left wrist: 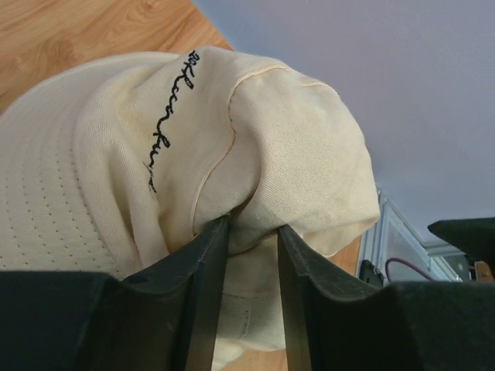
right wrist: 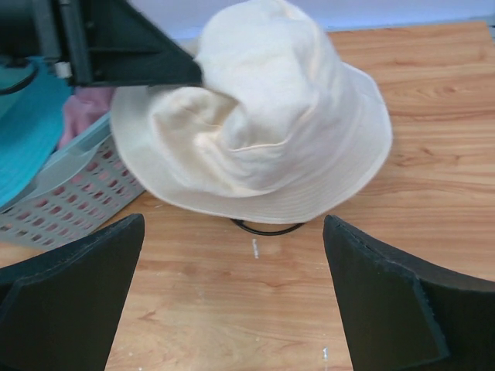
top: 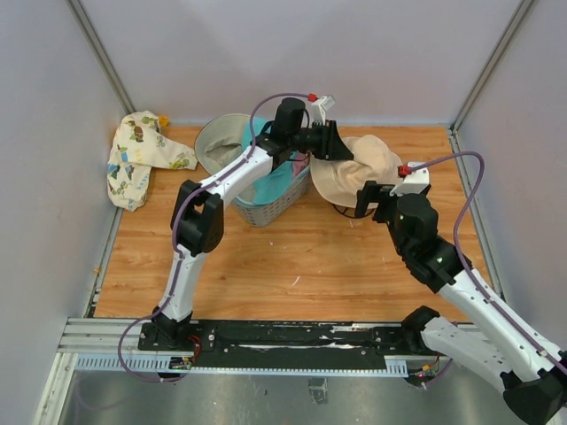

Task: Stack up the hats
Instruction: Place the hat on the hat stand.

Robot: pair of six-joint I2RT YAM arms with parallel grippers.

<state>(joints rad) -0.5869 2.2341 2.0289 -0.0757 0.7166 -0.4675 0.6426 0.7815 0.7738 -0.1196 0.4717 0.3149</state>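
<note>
The cream hat [top: 354, 168] sits near the table's far edge, just right of the basket [top: 266, 211]. Its brim hides most of a black ring [right wrist: 267, 227] beneath it. The left arm covers much of the teal hat [top: 279, 181] in the basket. The left gripper [left wrist: 254, 224], jaws narrow, is opening at the cream hat's crown. The right gripper [right wrist: 233, 224] gapes wide on the near side, holding nothing.
</note>
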